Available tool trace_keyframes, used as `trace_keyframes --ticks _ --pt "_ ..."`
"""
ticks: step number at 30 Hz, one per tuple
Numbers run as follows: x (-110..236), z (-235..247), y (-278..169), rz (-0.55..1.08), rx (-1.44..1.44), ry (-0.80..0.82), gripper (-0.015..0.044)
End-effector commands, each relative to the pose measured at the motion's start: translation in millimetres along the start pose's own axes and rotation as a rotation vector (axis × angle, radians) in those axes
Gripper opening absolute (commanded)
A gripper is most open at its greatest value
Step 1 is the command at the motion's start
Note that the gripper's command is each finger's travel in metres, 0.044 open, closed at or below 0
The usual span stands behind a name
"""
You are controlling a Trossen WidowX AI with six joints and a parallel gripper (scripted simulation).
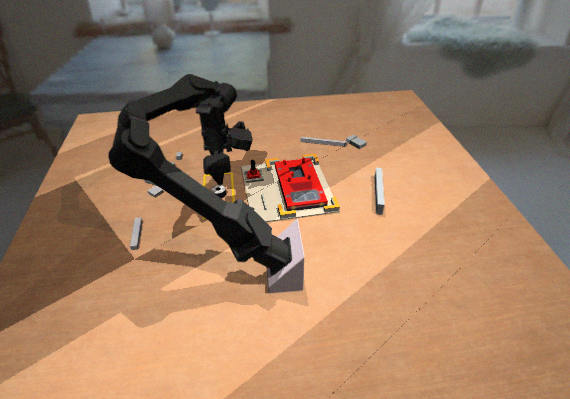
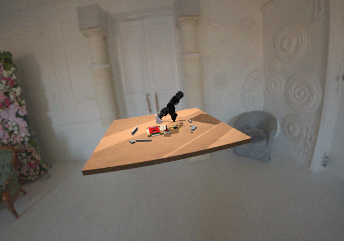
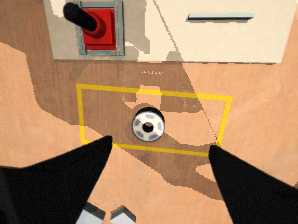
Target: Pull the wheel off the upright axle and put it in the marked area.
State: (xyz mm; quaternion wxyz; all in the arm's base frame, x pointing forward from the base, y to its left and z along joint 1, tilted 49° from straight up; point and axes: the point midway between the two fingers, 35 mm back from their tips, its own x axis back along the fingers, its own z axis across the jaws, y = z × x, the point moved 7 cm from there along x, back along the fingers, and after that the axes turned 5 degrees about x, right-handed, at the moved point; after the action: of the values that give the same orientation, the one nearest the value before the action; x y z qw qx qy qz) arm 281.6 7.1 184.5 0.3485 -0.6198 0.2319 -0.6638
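Observation:
The small grey wheel (image 3: 148, 127) (image 1: 218, 189) lies flat on the table inside the yellow marked rectangle (image 3: 150, 91) (image 1: 205, 179). The black upright axle (image 3: 81, 17) (image 1: 253, 165) stands bare on its red base, beyond the rectangle. My gripper (image 3: 160, 145) (image 1: 218, 177) hangs above the wheel with its black fingers spread wide. Neither finger touches the wheel. In the exterior view the arm (image 2: 171, 106) is small and the wheel cannot be made out.
A cream board (image 1: 270, 206) (image 3: 225, 40) holds the axle base and a red car body (image 1: 299, 182) (image 2: 154, 130) with orange corner marks. Grey bars (image 1: 379, 188) (image 1: 135, 232) (image 1: 322, 141) and small blocks (image 1: 155, 191) lie scattered on the table. The arm's grey base (image 1: 289, 266) stands in front.

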Motion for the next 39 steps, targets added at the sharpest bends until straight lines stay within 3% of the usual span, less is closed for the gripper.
trace_keyframes --ticks 1,5,39 --pt "27 -41 17 -0.009 -0.015 -0.004 0.0440" --pt "41 -68 22 0.004 -0.013 -0.008 0.0440" --pt "41 -68 22 0.004 -0.013 -0.008 0.0440"
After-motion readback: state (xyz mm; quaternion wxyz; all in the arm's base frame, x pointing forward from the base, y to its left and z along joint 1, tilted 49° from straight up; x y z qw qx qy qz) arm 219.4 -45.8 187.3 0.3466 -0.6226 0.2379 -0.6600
